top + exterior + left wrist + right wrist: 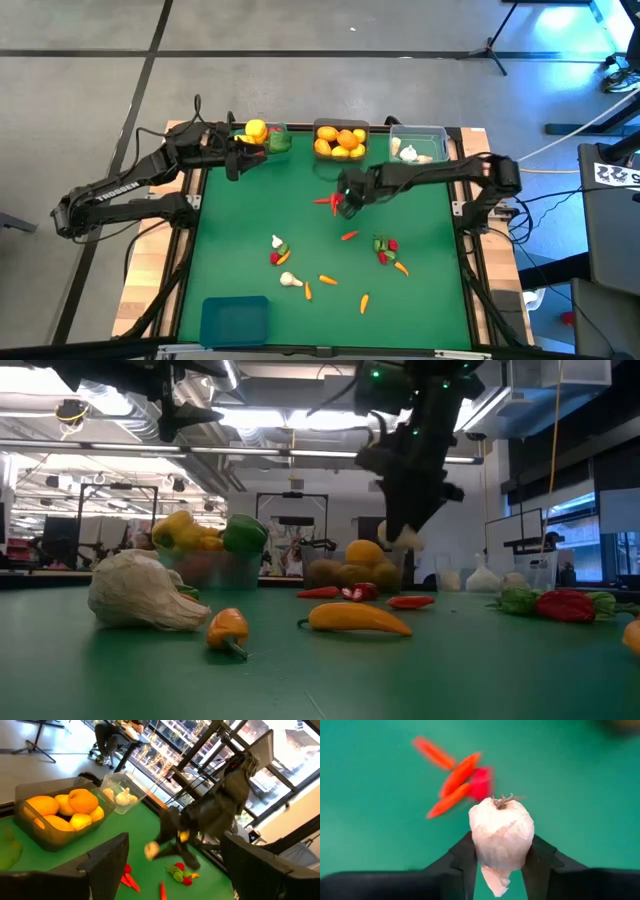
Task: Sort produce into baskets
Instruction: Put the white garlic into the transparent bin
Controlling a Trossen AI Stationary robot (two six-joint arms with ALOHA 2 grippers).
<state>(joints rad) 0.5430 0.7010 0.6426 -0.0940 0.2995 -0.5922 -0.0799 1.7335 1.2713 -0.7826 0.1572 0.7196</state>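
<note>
My right gripper point(347, 203) hangs over the middle of the green mat, shut on a white garlic bulb point(500, 827), which also shows in the low view point(404, 536). Red chillies point(454, 780) lie on the mat below it. My left gripper point(233, 163) is open and empty beside the teal basket point(268, 138), which holds yellow and green peppers. The dark grey basket point(340, 128) holds oranges and lemons. The clear basket point(420, 132) holds garlic. The blue basket point(234, 320) stands at the near left. My right gripper pinches the garlic bulb by its two opposite sides point(479, 845) between its two fingers, coming from above and pointing down. The bulb's root tuft point(503, 800) points away from the gripper. The bulb is lifted clear of the mat.
Loose produce lies on the near half of the mat: a garlic bulb point(290, 280), small orange peppers, a chilli point(348, 236) and other small peppers point(385, 248). The three filled baskets line the far edge.
</note>
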